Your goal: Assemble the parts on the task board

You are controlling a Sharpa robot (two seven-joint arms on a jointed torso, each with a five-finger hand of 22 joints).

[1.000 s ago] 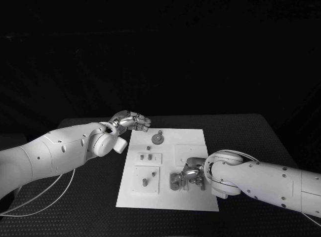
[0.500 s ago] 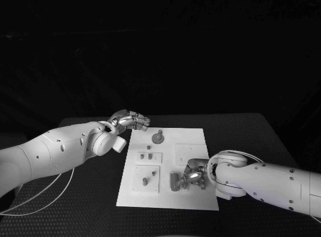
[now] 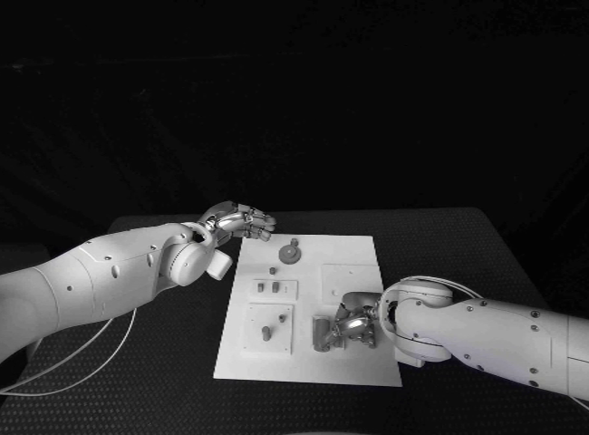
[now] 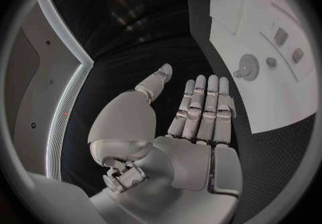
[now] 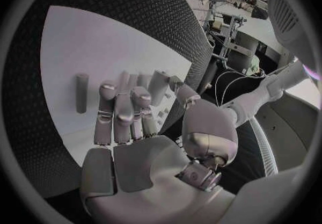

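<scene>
The white task board [image 3: 360, 249] lies in the middle of the black table. My right hand [image 3: 352, 326] hovers low over its near right part, fingers partly curled and empty [image 5: 124, 111]. A grey cylinder part [image 3: 321, 333] lies just beside those fingers [image 5: 81, 93]. My left hand [image 3: 238, 220] stays at the board's far left corner, flat and open with the thumb apart [image 4: 198, 111]. A round part with a knob [image 3: 289, 252] sits on the far side of the board [image 4: 249, 66]. Small pegs [image 3: 274, 288] stand mid-left.
Two more small parts [image 3: 282, 319] [image 3: 266, 334] sit on a raised square at the board's near left. Another raised square [image 3: 350, 276] lies mid-right. A white cable [image 3: 72, 362] trails over the table's left side. Black table [image 3: 451, 245] surrounds the board.
My right hand has slid slightly toward the board's near edge, staying beside the cylinder. The left hand has not moved.
</scene>
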